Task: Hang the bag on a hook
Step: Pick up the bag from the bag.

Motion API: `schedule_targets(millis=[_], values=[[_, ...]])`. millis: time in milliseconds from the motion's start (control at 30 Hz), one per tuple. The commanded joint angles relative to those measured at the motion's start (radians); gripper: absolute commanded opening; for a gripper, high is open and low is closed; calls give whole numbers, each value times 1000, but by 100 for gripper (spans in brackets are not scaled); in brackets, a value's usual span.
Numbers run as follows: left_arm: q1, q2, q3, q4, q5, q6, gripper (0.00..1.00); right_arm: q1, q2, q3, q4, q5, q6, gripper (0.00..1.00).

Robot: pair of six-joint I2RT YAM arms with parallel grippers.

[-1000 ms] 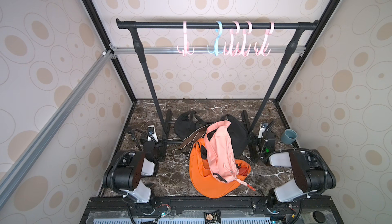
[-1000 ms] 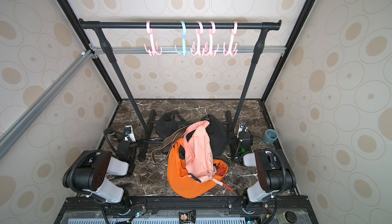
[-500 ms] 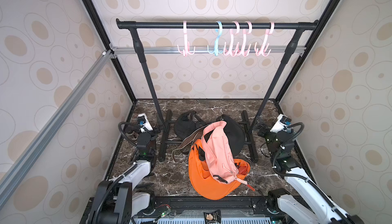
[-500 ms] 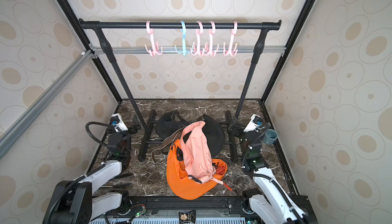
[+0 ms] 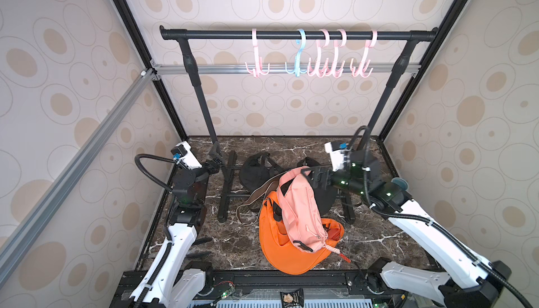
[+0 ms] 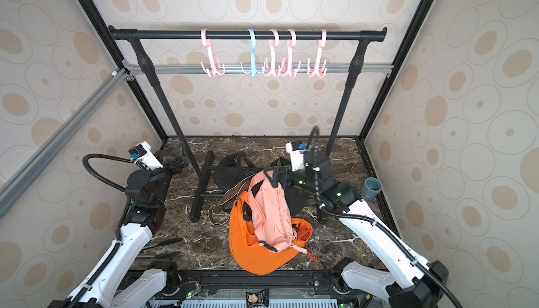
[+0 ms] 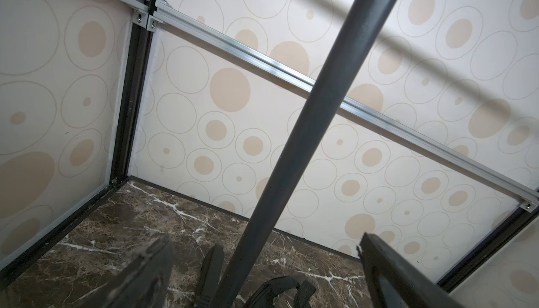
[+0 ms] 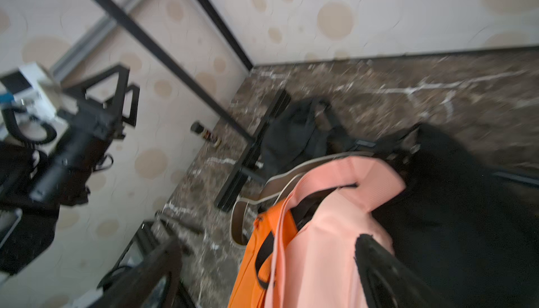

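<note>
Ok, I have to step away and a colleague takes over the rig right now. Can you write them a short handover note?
Left gripper: open, empty, beside the rack's left post.
Right gripper: open, at the top end of the pink bag, nothing gripped yet.
Things: the pink bag lies on the orange bag on the floor, with black bags behind. Five hooks, four pink and one blue, hang bare on the bar.
Done: no bag hung.
Left: close on the bag's top, lift it, slip it over a hook.
</note>
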Motion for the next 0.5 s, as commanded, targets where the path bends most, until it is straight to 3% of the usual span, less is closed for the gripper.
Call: schedule_targets(millis=[0,133,467], values=[[-9,-13,56,-236,14,0,100,84,77,34,-219,-16,-72,89],[-41,-58,11,-203,-7,34,100,172,170,41,-271,15,-100,86],[-56,-31,10,-186,29,30,100,193,303,18,-258,-48,-115,74]])
